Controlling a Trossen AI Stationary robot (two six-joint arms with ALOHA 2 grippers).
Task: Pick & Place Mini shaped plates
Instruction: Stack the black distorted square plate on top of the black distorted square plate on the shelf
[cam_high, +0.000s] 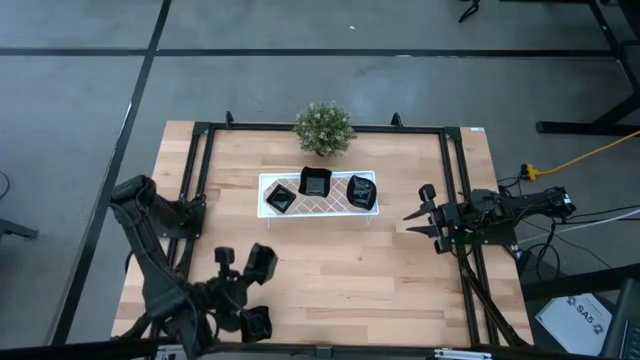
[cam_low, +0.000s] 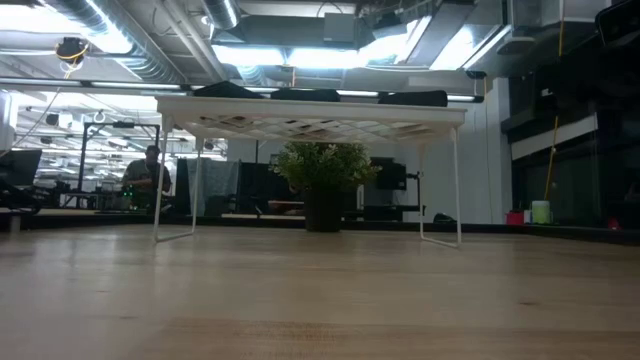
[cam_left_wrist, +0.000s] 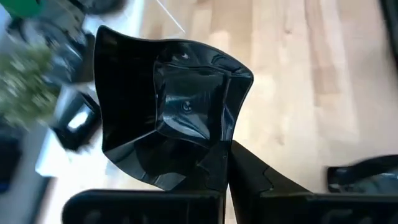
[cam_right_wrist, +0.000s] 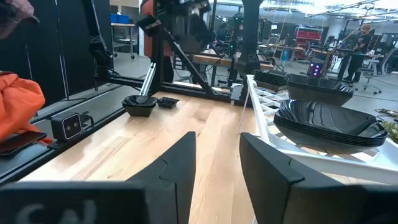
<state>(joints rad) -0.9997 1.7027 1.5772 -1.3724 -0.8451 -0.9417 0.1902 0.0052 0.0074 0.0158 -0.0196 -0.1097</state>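
We have three bowl stacks on tray (cam_high: 268, 196); left gripper (cam_high: 262, 264) clamps bowl (cam_left_wrist: 168, 112), more near it; right gripper (cam_high: 424, 211) parted, empty.

1. You're at a light wooden table (cam_high: 350, 265) with a black metal frame (cam_high: 330, 128) round its edges.
2. Grey concrete floor (cam_high: 80, 100) around it, crossed by dark seam lines.
3. Yellow cable (cam_high: 590, 155) on the floor at the table's right side, plus black cables.
4. From table level you see an open ceiling with silver ducts (cam_low: 150, 40) and bright strip lights (cam_low: 270, 55).
5. Behind the table: workbenches (cam_low: 60, 212) and a seated person (cam_low: 147, 175) far back.
6. Dark wall (cam_low: 570, 130) on the right of that view.
7. Orange cloth (cam_right_wrist: 18, 106) lies beside the table edge.
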